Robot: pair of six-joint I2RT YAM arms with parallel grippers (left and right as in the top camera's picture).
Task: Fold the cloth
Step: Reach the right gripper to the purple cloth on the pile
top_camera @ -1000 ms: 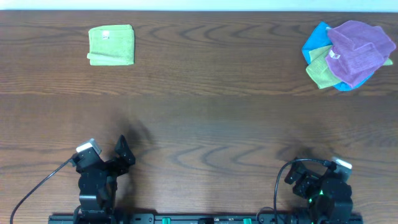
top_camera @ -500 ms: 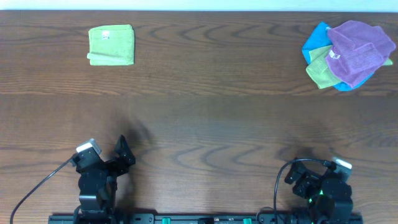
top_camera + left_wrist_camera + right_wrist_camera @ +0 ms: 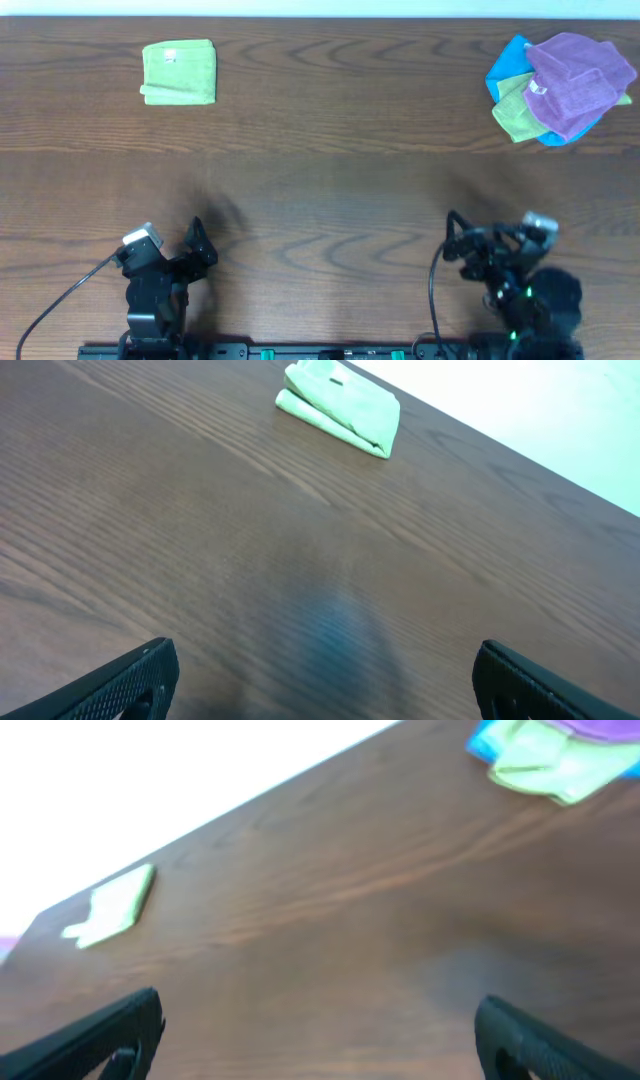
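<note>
The cloth (image 3: 578, 82) is lying crumpled at the table's (image 3: 320, 180) far right corner, covering part of a blue rag (image 3: 508, 62) and a green rag (image 3: 512, 116). A folded green towel (image 3: 179, 72) is sitting far left. The left gripper (image 3: 197, 248) and right gripper (image 3: 460, 245) are hanging well apart from it, jaws spread wide, gripping nothing.

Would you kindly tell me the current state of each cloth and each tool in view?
purple cloth: crumpled, unfolded, topmost in the far-right pile
blue cloth: crumpled, partly covered in that pile
lime cloth: crumpled, partly covered in that pile
folded green cloth: folded, lying alone at the far left
left tool: open, empty
right tool: open, empty
</note>
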